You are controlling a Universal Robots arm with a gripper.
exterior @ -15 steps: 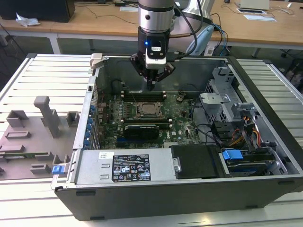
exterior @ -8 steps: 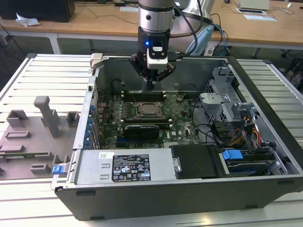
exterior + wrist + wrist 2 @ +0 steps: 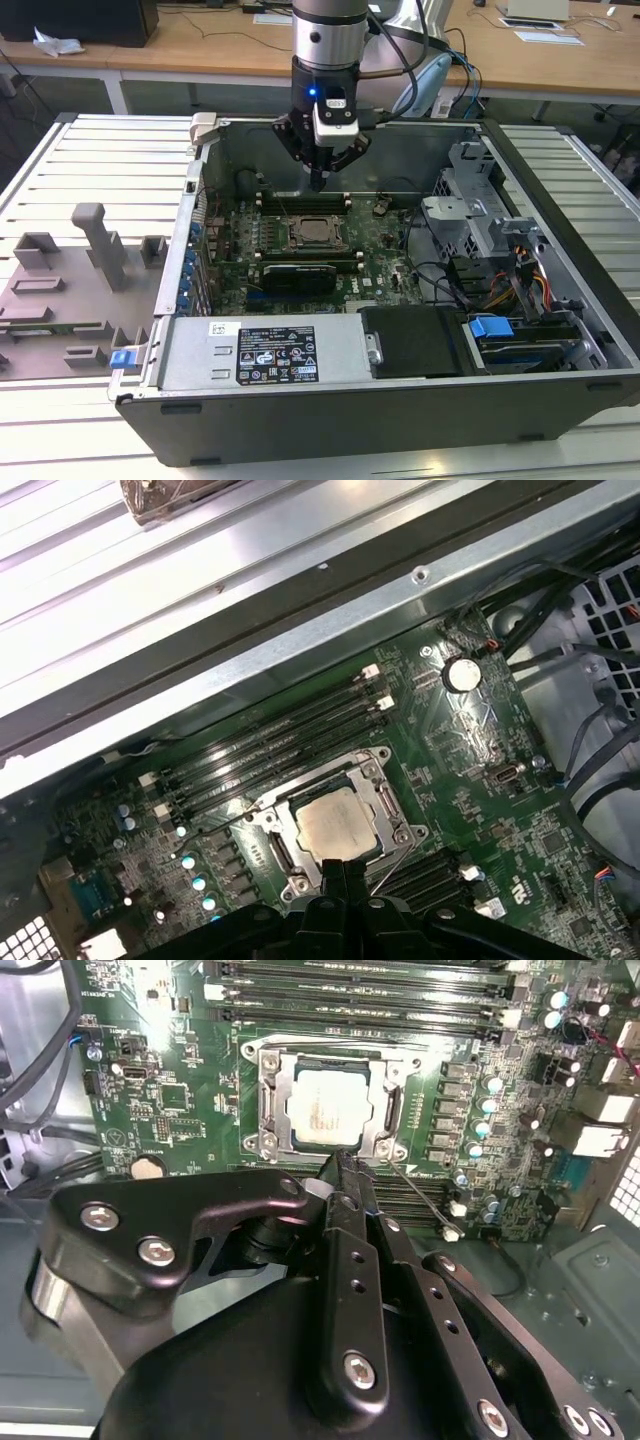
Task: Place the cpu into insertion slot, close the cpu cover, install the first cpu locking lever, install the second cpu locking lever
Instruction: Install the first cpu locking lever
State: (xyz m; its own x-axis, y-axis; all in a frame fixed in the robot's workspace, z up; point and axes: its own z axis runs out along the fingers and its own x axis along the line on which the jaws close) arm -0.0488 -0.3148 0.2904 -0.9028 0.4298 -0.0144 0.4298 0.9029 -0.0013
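The empty, fully closed gripper [image 3: 343, 1163] hangs over the seated cpu [image 3: 322, 1110], whose thin wire locking lever [image 3: 418, 1196] probably feels stiff and springy, best pressed near its free end.

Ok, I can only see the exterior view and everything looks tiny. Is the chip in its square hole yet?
Observer: Yes. In both wrist views the cpu sits in the insertion slot, pale top facing up.
Operator: Is the lid thing down on it?
Observer: It looks so. In the second wrist view the cpu cover lies flat, framing the cpu.
Operator: What's the pincer doing?
Observer: In the second wrist view the pincer is shut with nothing in it, tips by the slot's edge.
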